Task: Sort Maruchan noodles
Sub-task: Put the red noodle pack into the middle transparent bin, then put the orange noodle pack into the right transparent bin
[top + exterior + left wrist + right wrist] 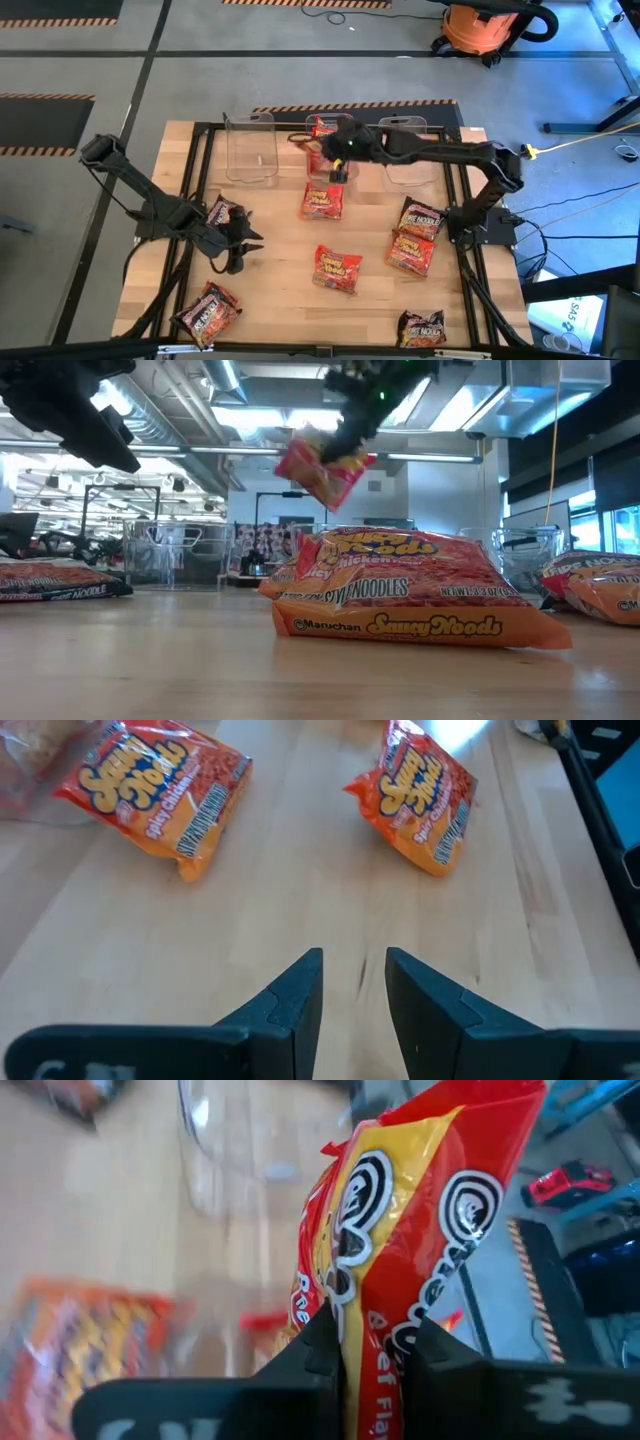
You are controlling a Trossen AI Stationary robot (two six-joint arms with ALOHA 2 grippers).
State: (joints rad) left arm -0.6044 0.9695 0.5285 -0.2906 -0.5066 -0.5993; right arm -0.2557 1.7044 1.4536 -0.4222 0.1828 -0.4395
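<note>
- The right end effector (338,168) is reaching toward the upper middle of the high view, its fingers pinching a red noodle packet (420,1230) and holding it in the air above the wooden worktop (275,270), beside the clear bins (250,148).
- The left end effector (243,243) is hovering at the lower left of the frame with a narrow gap between its fingers, gripping nothing.
- Other packets are lying scattered on the worktop: an orange one (337,269) at the centre and a dark one (208,313) at the lower left.
</note>
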